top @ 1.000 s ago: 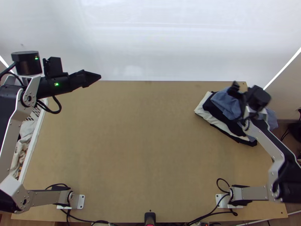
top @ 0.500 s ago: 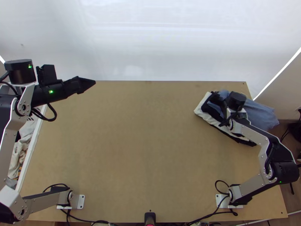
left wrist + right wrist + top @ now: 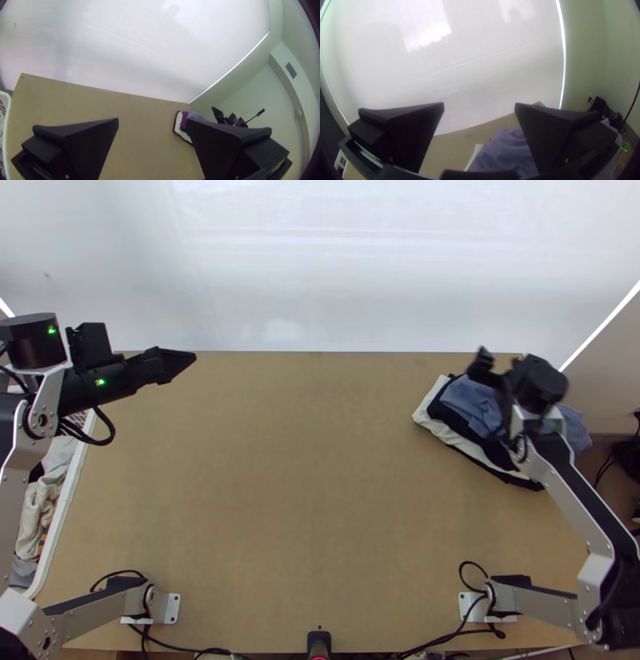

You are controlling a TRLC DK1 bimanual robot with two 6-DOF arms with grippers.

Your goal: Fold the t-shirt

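I have the left gripper [image 3: 190,358] spread at upper left, the right gripper [image 3: 500,369] spread near blue cloth [image 3: 474,406], upper right.

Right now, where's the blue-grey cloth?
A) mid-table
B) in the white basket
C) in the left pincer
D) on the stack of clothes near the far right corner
D: the blue-grey cloth tops the stack of dark and white clothes near the far right corner of the table, part of it hanging past the side edge.
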